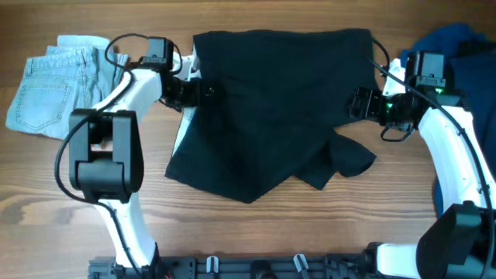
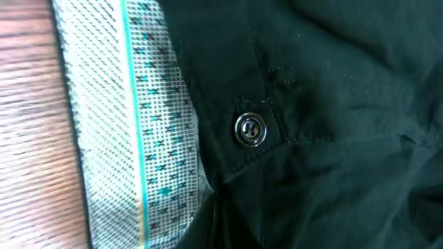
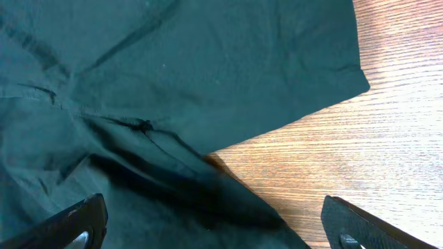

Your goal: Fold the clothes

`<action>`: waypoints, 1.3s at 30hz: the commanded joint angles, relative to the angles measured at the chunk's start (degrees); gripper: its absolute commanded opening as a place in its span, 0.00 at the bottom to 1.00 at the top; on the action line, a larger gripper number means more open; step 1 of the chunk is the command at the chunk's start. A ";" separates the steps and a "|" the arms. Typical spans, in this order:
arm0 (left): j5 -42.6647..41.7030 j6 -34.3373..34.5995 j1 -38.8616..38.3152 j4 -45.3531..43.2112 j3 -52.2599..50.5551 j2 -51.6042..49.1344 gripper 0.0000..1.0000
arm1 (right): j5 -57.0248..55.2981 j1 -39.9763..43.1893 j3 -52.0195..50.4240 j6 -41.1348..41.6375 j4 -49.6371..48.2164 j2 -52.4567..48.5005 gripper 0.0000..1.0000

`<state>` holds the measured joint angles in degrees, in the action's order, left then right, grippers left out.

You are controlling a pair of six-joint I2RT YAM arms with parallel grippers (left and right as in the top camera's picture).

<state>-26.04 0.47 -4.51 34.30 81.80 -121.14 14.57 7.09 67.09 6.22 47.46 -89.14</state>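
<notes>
The overhead camera looks straight down on the whole table (image 1: 256, 232), black shorts (image 1: 271, 101) at centre. The left wrist camera hangs very close over those shorts, at their grey waistband (image 2: 118, 124). The right wrist camera, farther back, looks past its fingertips (image 3: 76, 221) at the same shorts' edge ahead.

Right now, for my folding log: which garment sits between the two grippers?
The black shorts, spread mid-table; denim shorts lie far left, blue clothes far right.

Wide shorts (image 1: 271, 108) right of denim shorts (image 1: 54, 85)
</notes>
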 commanded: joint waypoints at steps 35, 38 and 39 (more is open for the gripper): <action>-0.52 1.46 8.00 0.20 0.35 3.85 0.11 | 4.59 3.89 -9.68 25.24 1.22 -8.15 0.92; -0.52 1.46 8.00 0.17 0.35 3.85 0.13 | 7.08 5.77 -9.66 24.00 2.97 -6.86 0.96; -0.52 1.46 8.00 0.15 0.35 3.85 0.13 | 8.17 6.99 -9.57 22.43 5.40 -5.49 0.99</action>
<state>-26.04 1.63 3.44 34.52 81.80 -118.91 18.83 12.05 57.49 30.33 50.02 -96.75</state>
